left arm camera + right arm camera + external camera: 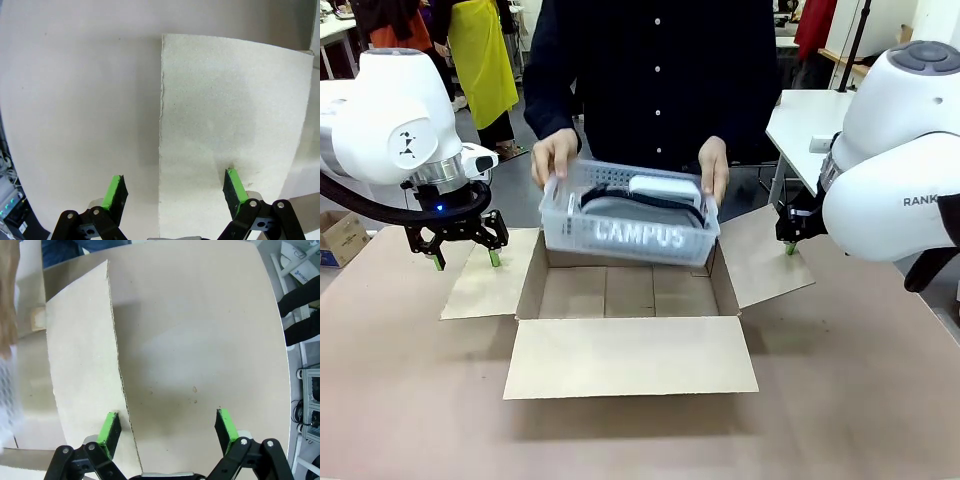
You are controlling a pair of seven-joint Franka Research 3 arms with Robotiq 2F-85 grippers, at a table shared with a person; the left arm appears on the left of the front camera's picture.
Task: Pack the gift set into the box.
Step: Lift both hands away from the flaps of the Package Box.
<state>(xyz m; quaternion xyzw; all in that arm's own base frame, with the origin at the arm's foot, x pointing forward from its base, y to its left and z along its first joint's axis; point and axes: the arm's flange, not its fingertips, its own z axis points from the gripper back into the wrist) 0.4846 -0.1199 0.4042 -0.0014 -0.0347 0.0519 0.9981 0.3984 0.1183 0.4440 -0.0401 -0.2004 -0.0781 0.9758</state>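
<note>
Over box (630,357) far edge, gift set (630,233) betw. person's hands (554,156)

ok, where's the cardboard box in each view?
Front: box at centre, open, flaps spread.
Left wrist: its left flap covers the right half, edge running between the left gripper fingers.
Right wrist: its right flap at left, edge by the right gripper.
Shared landmark: the brown table around the flaps.
</note>
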